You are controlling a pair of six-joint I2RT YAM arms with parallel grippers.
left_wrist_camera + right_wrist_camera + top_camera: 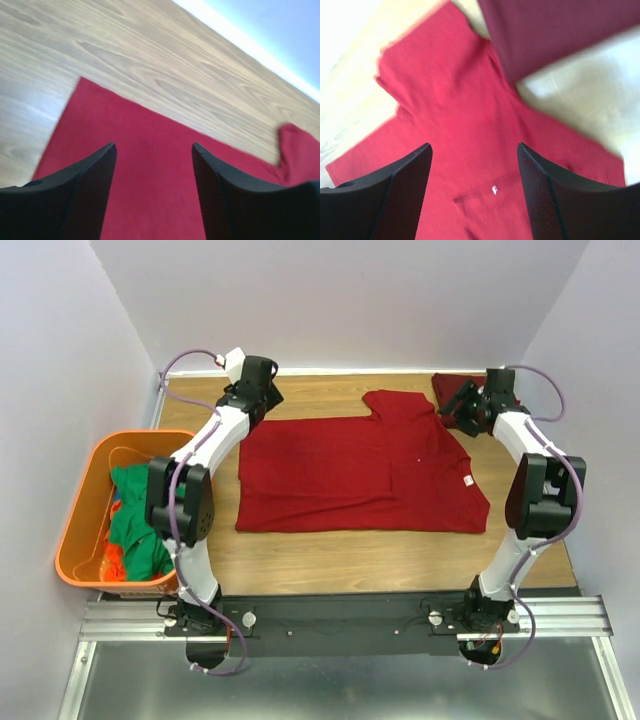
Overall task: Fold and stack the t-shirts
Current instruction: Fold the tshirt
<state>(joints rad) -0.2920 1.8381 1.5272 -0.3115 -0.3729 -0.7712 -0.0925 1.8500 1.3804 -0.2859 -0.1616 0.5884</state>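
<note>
A bright red t-shirt [360,465] lies spread flat on the wooden table, partly folded, with a sleeve toward the back. A dark maroon t-shirt [450,386] lies folded at the back right. Green t-shirts [135,525] sit in the tub on the left. My left gripper [264,398] hovers open over the red shirt's back left corner; in the left wrist view its fingers [85,175] frame red cloth [150,190] with nothing between them. My right gripper [460,410] hangs open above the shirt's back right part; the right wrist view shows red cloth [460,115] and maroon cloth [555,35].
An orange plastic tub [75,525] stands off the table's left edge. Bare wood table [400,550] runs in front of the red shirt and behind it [150,60]. White walls enclose the back and both sides.
</note>
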